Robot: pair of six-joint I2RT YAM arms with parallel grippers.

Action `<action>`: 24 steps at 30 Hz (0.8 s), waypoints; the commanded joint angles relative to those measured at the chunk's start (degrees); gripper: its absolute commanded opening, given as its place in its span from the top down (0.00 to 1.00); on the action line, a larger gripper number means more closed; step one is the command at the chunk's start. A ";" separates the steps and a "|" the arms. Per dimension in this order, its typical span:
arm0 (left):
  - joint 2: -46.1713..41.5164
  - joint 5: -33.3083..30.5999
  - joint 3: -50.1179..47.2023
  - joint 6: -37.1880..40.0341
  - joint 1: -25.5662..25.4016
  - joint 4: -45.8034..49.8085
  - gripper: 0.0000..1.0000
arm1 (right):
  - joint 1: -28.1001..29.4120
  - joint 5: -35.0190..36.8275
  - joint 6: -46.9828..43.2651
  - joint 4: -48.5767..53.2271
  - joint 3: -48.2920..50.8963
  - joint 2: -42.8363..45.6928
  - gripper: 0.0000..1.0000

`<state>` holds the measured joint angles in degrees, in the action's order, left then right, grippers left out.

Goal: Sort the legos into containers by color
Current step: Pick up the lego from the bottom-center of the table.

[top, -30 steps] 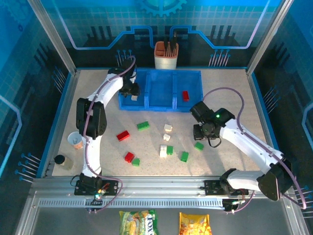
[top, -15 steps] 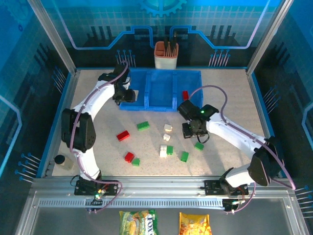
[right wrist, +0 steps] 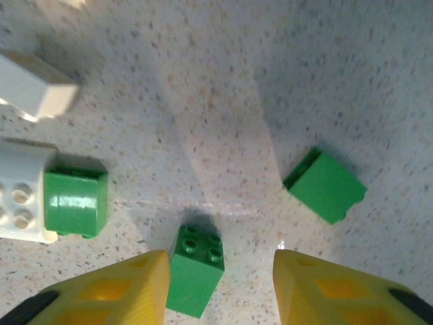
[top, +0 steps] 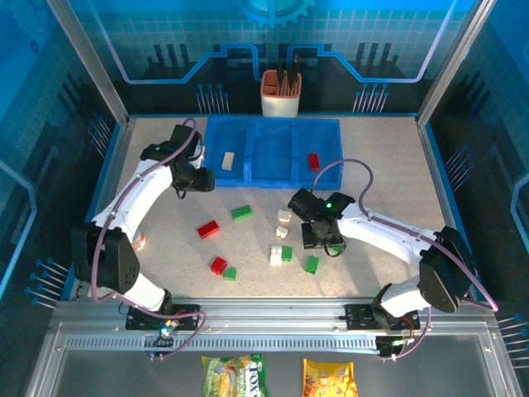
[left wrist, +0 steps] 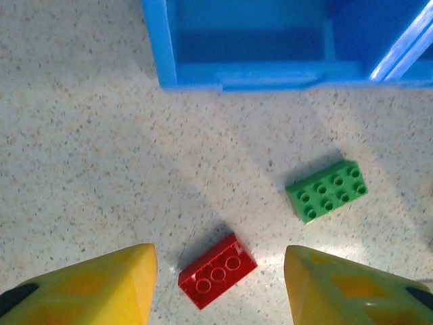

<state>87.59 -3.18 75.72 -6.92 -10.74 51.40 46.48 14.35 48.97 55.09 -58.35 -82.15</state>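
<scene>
The blue tray [top: 273, 177] of three containers stands at the back, with a cream lego [top: 228, 160] in its left compartment and a red lego [top: 313, 161] in its right one. My left gripper [top: 201, 182] hovers open near the tray's left front corner. In the left wrist view the left gripper [left wrist: 220, 284] has a red brick [left wrist: 218, 271] lying untouched between its fingers, and a green brick [left wrist: 327, 191] lies beyond. My right gripper [top: 318, 240] is open too. In its wrist view the right gripper [right wrist: 220, 291] has a green brick [right wrist: 196, 271] beside the left finger.
Loose legos lie mid-table: red [top: 217, 265], green [top: 229, 273], white [top: 275, 254], cream [top: 283, 217] and green [top: 311, 264]. An orange-and-white cup [top: 281, 93] stands behind the tray. Snack packets [top: 235, 374] lie below the front rail. The tray's front wall [left wrist: 243, 74] is close ahead of the left gripper.
My left gripper has drawn back from the tray's left compartment toward the near left, leaving the cream brick inside. My right gripper has moved left over the green bricks.
</scene>
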 commanded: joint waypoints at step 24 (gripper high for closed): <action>-1.97 2.87 -8.49 1.65 4.07 -6.57 0.47 | 6.91 -4.57 18.26 -10.14 10.32 -0.08 0.48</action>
<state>86.08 -1.80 67.96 -5.80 -7.22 45.45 52.23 11.05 65.45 46.68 -48.51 -81.03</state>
